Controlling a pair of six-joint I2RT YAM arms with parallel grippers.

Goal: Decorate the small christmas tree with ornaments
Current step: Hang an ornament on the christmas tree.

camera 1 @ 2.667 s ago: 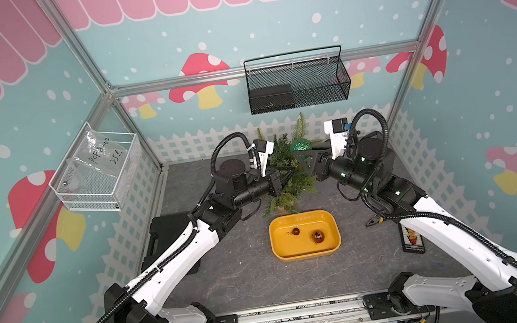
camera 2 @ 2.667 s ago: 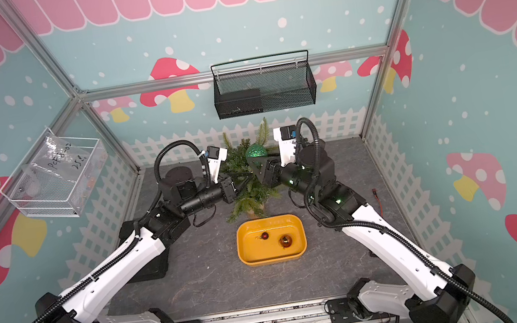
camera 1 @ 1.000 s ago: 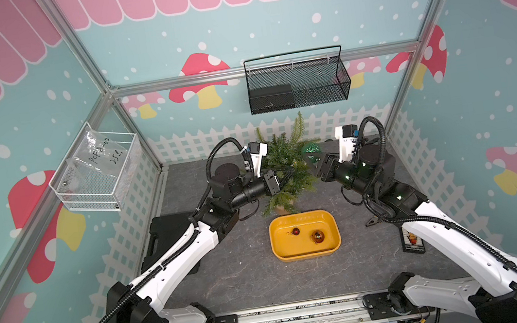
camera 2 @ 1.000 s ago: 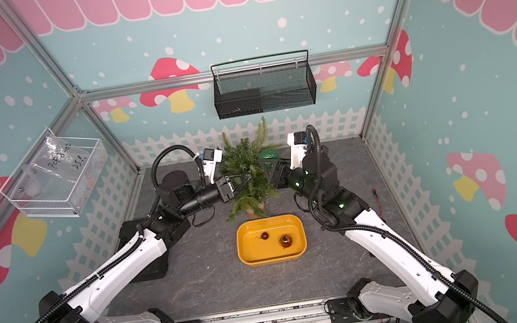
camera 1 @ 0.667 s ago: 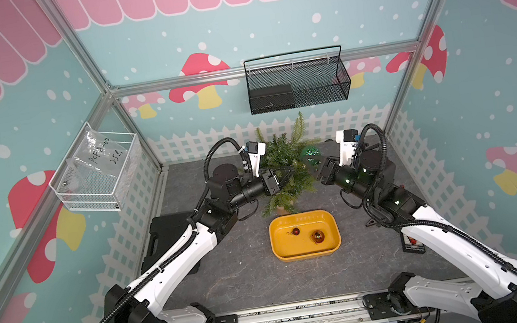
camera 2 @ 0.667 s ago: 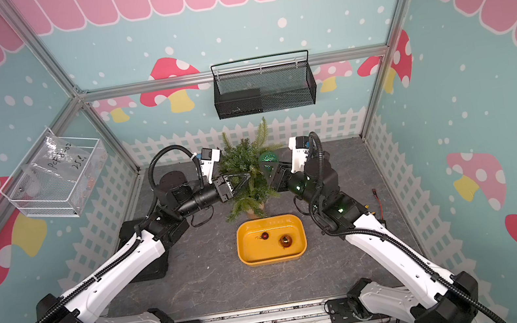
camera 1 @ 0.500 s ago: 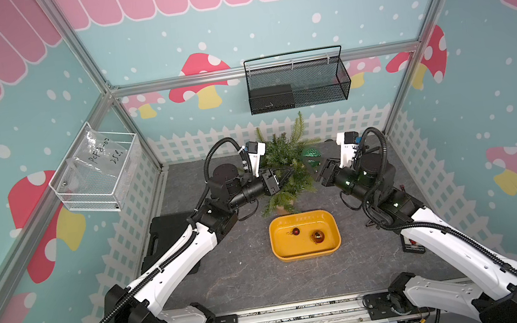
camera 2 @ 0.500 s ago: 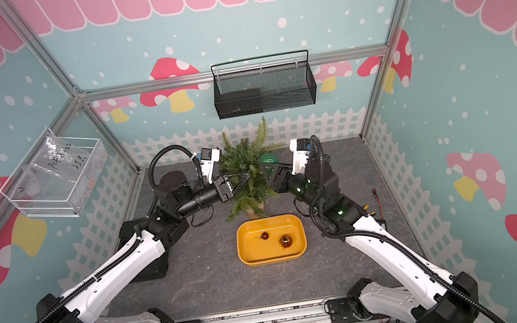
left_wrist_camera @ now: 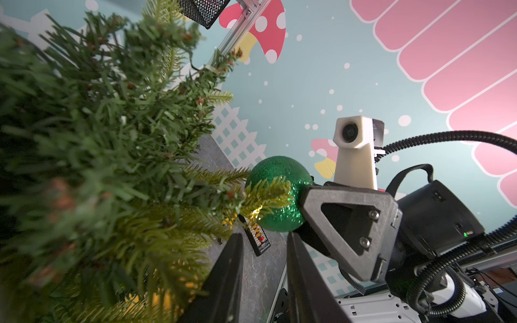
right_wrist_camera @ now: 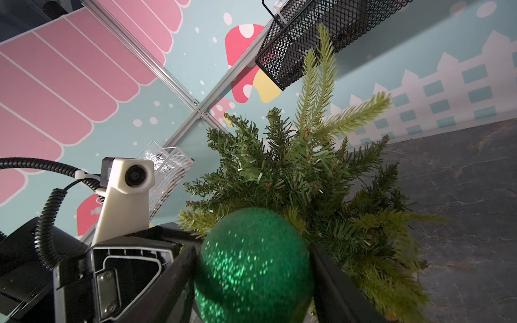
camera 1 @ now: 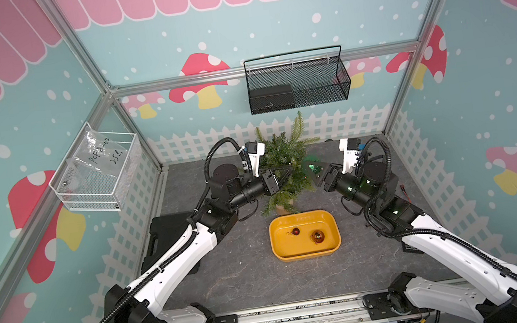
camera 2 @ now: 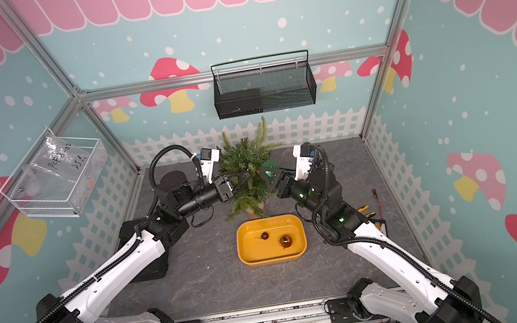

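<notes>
The small christmas tree (camera 1: 284, 160) (camera 2: 246, 167) stands upright at the back of the table. A glittery green ornament (camera 1: 312, 165) (right_wrist_camera: 251, 268) hangs in the air at its right side, a branch tip lying across it (left_wrist_camera: 277, 195). My right gripper (right_wrist_camera: 253, 247) has a finger close on each side of this ball; whether they press it cannot be made out. My left gripper (left_wrist_camera: 264, 236) reaches into the tree's left side (camera 1: 286, 170), open with nothing between its fingers. A copper-orange ornament (camera 1: 317, 237) and a tiny dark red one (camera 1: 295, 231) lie in the yellow tray (camera 1: 308, 254).
A black mesh basket (camera 1: 296, 85) hangs on the back wall above the tree. On the left wall hangs a white wire basket (camera 1: 98, 178) holding a plastic bag. A black case (camera 1: 164, 234) lies under the left arm, and a small black device (camera 2: 379, 224) lies under the right arm.
The right gripper has drawn down and a little back from the tree, and the green ornament has sunk lower with it. The left gripper has stayed in the branches.
</notes>
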